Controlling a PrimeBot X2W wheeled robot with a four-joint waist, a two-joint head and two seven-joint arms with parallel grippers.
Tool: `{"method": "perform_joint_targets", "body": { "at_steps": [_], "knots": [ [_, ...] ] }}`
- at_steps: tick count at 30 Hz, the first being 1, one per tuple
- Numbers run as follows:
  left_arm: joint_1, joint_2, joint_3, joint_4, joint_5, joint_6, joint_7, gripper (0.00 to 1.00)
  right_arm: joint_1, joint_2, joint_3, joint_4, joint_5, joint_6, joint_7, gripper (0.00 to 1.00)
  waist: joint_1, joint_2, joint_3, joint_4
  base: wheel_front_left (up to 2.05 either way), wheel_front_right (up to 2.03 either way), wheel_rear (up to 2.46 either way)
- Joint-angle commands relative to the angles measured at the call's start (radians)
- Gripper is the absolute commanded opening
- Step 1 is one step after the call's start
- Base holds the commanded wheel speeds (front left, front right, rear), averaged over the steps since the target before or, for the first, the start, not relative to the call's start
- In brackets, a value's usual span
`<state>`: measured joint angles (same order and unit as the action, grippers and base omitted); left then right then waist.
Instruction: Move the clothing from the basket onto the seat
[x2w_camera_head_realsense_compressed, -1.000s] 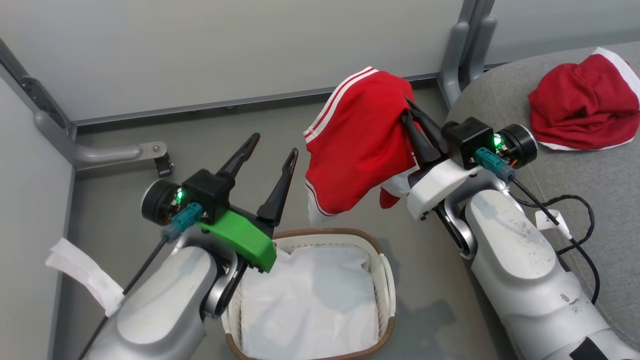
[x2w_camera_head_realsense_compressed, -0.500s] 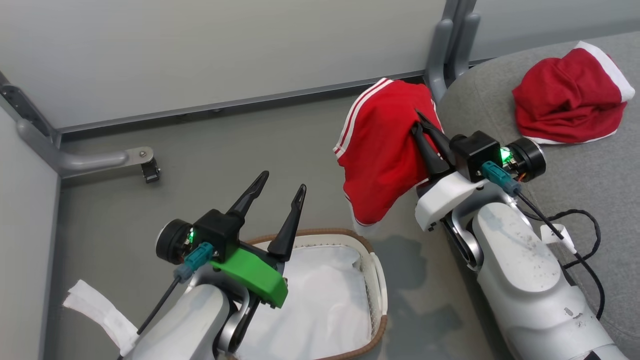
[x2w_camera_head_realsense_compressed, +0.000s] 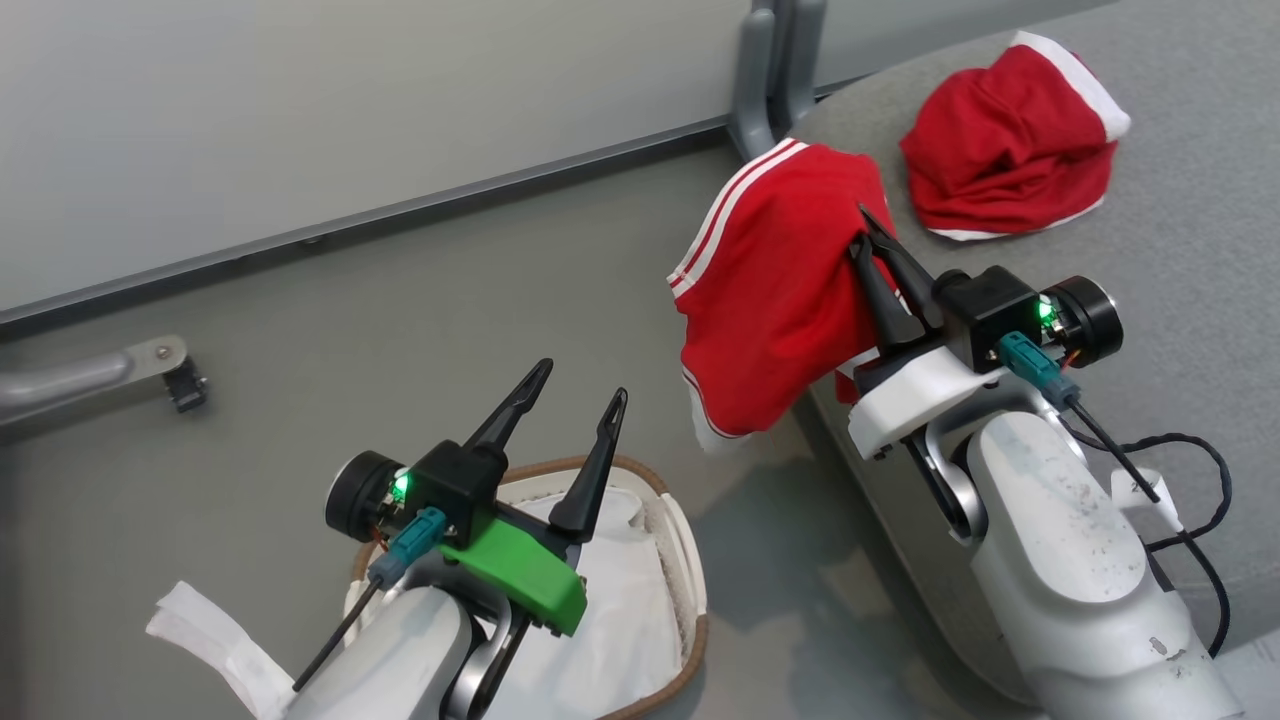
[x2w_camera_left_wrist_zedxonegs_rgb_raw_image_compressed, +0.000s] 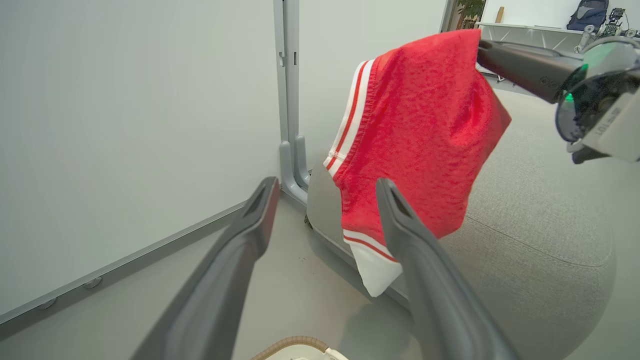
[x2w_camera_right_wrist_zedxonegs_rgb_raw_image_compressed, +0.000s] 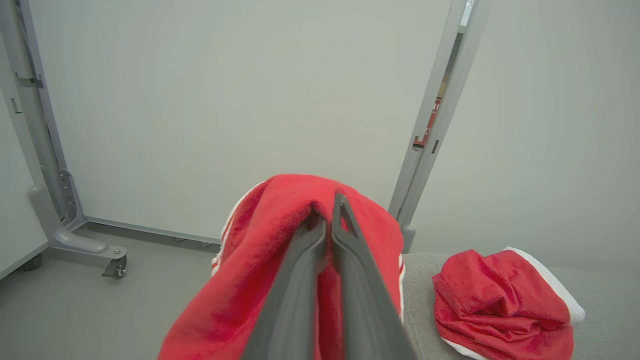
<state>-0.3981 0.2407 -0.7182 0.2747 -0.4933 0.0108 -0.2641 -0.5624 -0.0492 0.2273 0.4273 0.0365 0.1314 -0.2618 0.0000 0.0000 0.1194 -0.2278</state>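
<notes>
A red garment with white stripe trim (x2w_camera_head_realsense_compressed: 775, 290) hangs in the air from my right gripper (x2w_camera_head_realsense_compressed: 870, 232), which is shut on its top edge; it also shows as the red garment (x2w_camera_left_wrist_zedxonegs_rgb_raw_image_compressed: 420, 140) and the red garment (x2w_camera_right_wrist_zedxonegs_rgb_raw_image_compressed: 280, 260). It hangs over the left edge of the grey seat (x2w_camera_head_realsense_compressed: 1200, 200). A second red garment (x2w_camera_head_realsense_compressed: 1010, 150) lies bunched on the seat, also seen as the second garment (x2w_camera_right_wrist_zedxonegs_rgb_raw_image_compressed: 500, 305). My left gripper (x2w_camera_head_realsense_compressed: 580, 385) stands open above the white basket (x2w_camera_head_realsense_compressed: 690, 560), which holds a plain white sheet (x2w_camera_head_realsense_compressed: 620, 610).
Pale partition panels (x2w_camera_head_realsense_compressed: 300, 110) stand behind, with a grey post (x2w_camera_head_realsense_compressed: 775, 60) at the seat's corner and a caster foot (x2w_camera_head_realsense_compressed: 180, 380) on the grey floor at the left. A black cable (x2w_camera_head_realsense_compressed: 1190, 480) loops by my right forearm.
My right gripper has carried the hanging garment from above the floor near the basket to over the seat's edge. The camera has turned right, so the basket and left arm sit lower left.
</notes>
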Motion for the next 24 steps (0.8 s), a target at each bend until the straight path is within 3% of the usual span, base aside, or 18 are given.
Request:
{"method": "perform_joint_targets", "body": {
  "at_steps": [1, 12, 18, 24],
  "knots": [
    [0.01, 0.001, 0.003, 0.006, 0.008, -0.003, 0.0, 1.0, 0.012, -0.003, -0.007, -0.012, -0.001, -0.001, -0.005, 0.0, 0.0, 0.0, 0.033, -0.082, 0.0, 0.0, 0.0],
    [-0.014, -0.015, 0.006, 0.036, 0.041, -0.025, 0.0, 1.0, 0.051, -0.002, -0.044, -0.049, -0.006, -0.001, -0.005, 0.0, 0.0, 0.0, 0.084, -0.232, 0.0, 0.0, 0.0],
    [-0.02, -0.02, 0.01, 0.046, 0.048, -0.036, 0.0, 1.0, 0.068, -0.002, -0.058, -0.06, -0.007, -0.001, -0.005, 0.0, 0.0, 0.0, 0.092, -0.255, 0.0, 0.0, 0.0],
    [-0.022, -0.027, 0.004, 0.057, 0.053, -0.048, 0.0, 1.0, 0.086, -0.003, -0.087, -0.066, -0.023, -0.001, -0.005, 0.0, 0.0, 0.0, 0.096, -0.235, 0.0, 0.0, 0.0]
  ]
}}
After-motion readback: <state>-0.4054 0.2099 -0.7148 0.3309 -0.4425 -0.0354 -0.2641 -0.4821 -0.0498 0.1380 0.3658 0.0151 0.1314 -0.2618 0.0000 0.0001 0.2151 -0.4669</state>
